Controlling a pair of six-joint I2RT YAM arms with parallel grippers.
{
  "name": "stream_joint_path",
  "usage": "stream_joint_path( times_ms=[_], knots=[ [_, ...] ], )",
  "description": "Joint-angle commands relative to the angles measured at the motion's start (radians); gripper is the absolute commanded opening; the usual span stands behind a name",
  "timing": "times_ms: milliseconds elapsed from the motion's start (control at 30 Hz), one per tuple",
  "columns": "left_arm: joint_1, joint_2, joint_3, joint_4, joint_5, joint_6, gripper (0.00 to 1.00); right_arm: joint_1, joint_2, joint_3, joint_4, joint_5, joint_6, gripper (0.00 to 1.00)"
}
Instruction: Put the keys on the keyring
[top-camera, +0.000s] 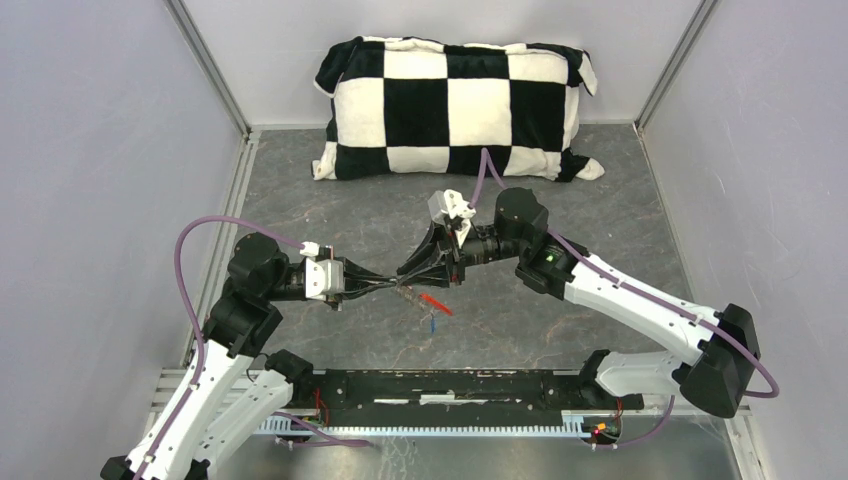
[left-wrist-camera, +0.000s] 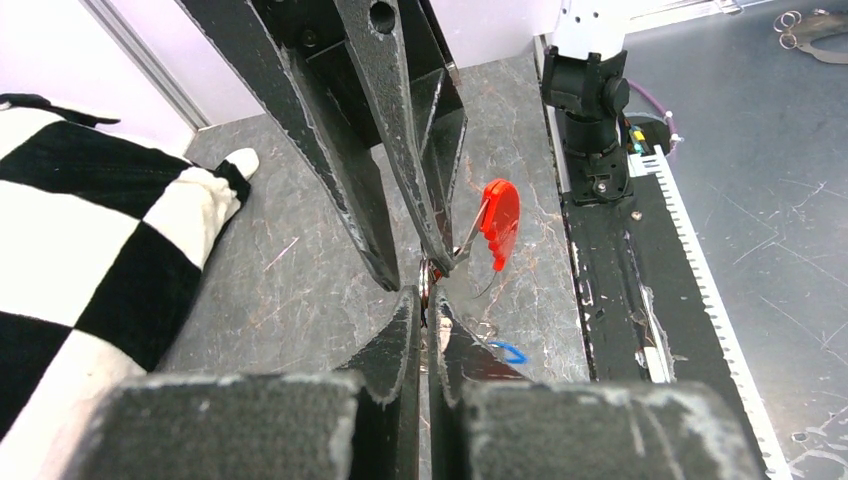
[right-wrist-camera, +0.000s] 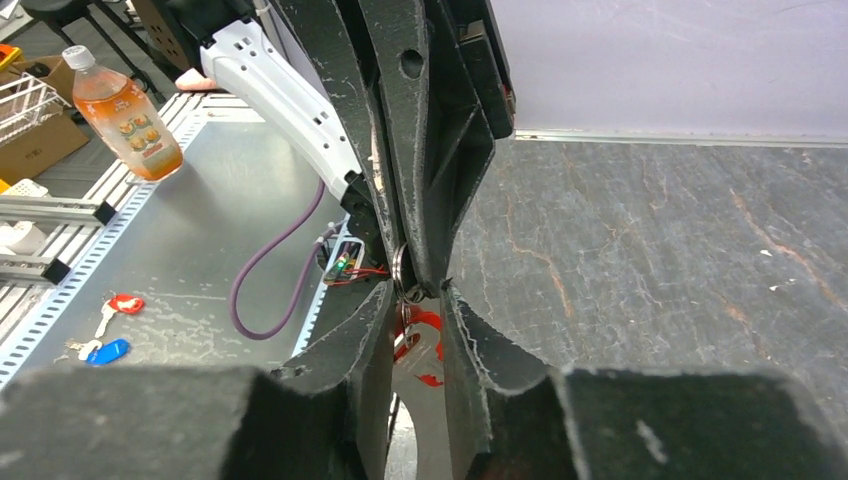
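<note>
My left gripper is shut on a thin silver keyring, seen edge-on between its tips above the table. The ring also shows in the right wrist view. A silver key with a red tag hangs at the ring, sloping down to the right. My right gripper meets the left one tip to tip. Its jaws stand a narrow gap apart around the left tips, and the red-tagged key shows in that gap. A key with a blue tag hangs just below.
A black-and-white checkered pillow lies across the back of the grey table. The black rail with the arm bases runs along the near edge. Off the table sit an orange drink bottle and two more tagged keys.
</note>
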Motion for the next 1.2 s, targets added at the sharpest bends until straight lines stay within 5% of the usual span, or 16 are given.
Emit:
stream_joint_path(
  times_ms=[0,67,167,333,533,967,1167],
  knots=[
    [-0.003,-0.004,0.015,0.058,0.004,-0.014,0.02,0.018,0.025,0.055,-0.005,-0.01,-0.028,0.28],
    [-0.003,-0.004,0.016,0.058,0.002,-0.014,0.02,0.029,0.032,0.064,-0.017,-0.004,-0.044,0.27],
    [-0.003,-0.004,0.016,0.049,0.001,-0.005,0.02,0.034,0.039,0.081,-0.044,0.005,-0.062,0.03],
    [-0.003,0.004,0.024,-0.033,-0.009,0.067,0.03,0.035,0.032,0.142,-0.204,0.074,-0.138,0.0],
    [-0.003,0.081,0.097,-0.264,-0.033,0.287,0.48,0.054,0.075,0.267,-0.492,0.164,-0.284,0.0],
    [-0.003,0.199,0.274,-0.647,-0.015,0.64,0.42,0.135,0.194,0.485,-0.813,0.325,-0.432,0.0],
    [-0.003,0.203,0.27,-0.665,-0.017,0.686,0.4,0.146,0.223,0.537,-0.863,0.325,-0.449,0.0]
  ],
)
